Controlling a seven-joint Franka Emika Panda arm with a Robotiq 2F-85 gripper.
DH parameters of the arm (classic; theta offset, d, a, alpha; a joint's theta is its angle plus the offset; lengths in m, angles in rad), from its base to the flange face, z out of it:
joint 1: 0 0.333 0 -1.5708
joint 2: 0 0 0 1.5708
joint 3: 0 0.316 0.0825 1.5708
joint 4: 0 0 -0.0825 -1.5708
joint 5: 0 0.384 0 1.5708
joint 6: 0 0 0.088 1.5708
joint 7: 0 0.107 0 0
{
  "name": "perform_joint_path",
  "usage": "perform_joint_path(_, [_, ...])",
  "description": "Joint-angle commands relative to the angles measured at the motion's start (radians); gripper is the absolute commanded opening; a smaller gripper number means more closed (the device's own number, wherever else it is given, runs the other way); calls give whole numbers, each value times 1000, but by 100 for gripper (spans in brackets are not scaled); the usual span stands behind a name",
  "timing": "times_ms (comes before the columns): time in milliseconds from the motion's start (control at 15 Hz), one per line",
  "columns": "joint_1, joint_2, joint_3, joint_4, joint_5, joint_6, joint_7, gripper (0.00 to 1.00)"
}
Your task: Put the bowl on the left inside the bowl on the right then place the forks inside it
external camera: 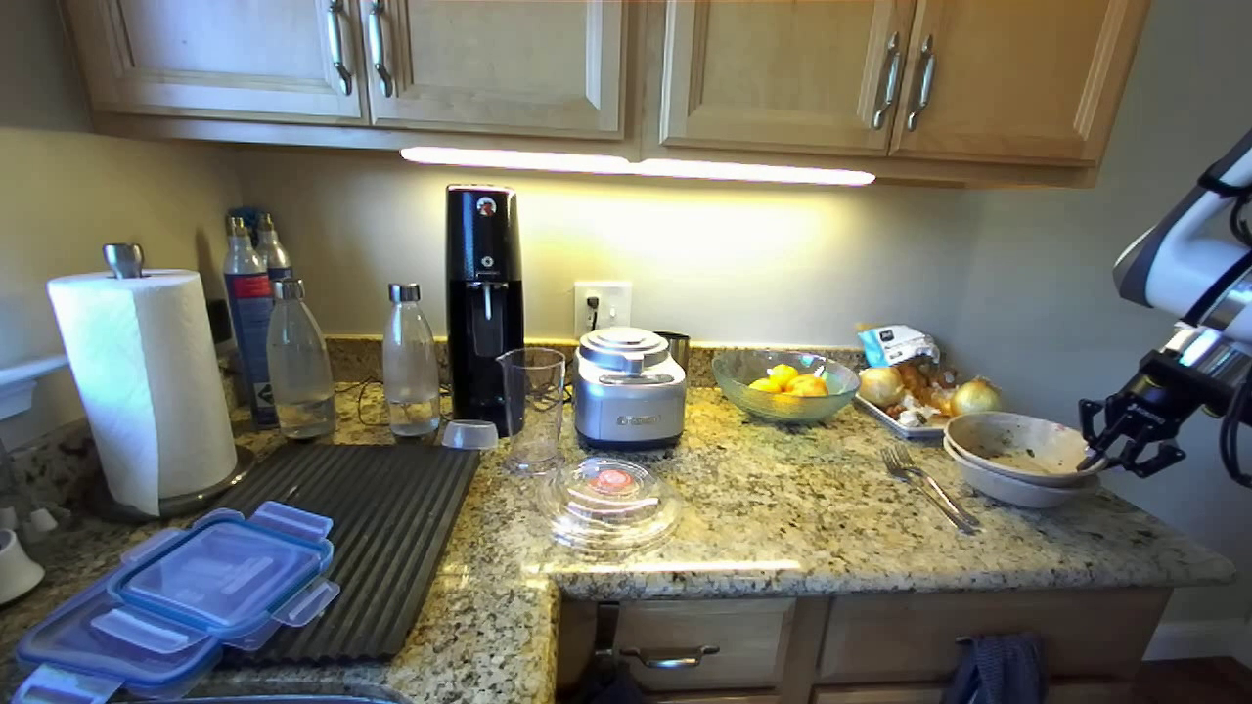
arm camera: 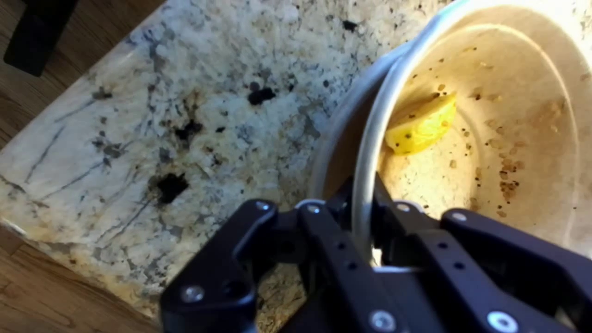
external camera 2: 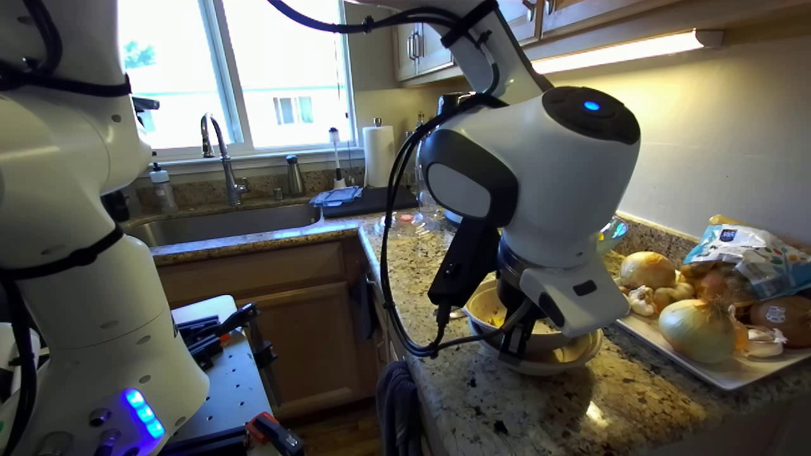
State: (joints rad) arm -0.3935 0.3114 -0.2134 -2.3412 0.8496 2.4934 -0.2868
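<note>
upper bowl (external camera 2: 486, 311) partly inside lower bowl (external camera 2: 578, 353) | end effector (external camera 2: 516, 345) against upper bowl

White arm (external camera 2: 557, 183), black cables (external camera 2: 481, 100), 3 blue base lights (external camera 2: 144, 413), black jaws, silvery screws (arm camera: 382, 320)

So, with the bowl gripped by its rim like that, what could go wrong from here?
The fingers hold the upper bowl at one side of its rim, and it looks off-centre over the lower bowl; released like that, it might settle crooked. The yellow wedge inside could slide or tip out if the bowl tilts. The forks lie close beside the bowls, so a sideways push might knock them askew.
</note>
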Motion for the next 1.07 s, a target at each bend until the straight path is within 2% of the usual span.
perform_joint_path(0, [19, -39, -4, -24, 18, 57, 20, 36])
perform_joint_path(600, [56, -138, -8, -68, -60, 216, 26, 95])
perform_joint_path(733, [76, -166, -2, -83, -104, 249, 21, 100])
perform_joint_path(1000, [144, -225, 7, -119, -223, 314, 22, 100])
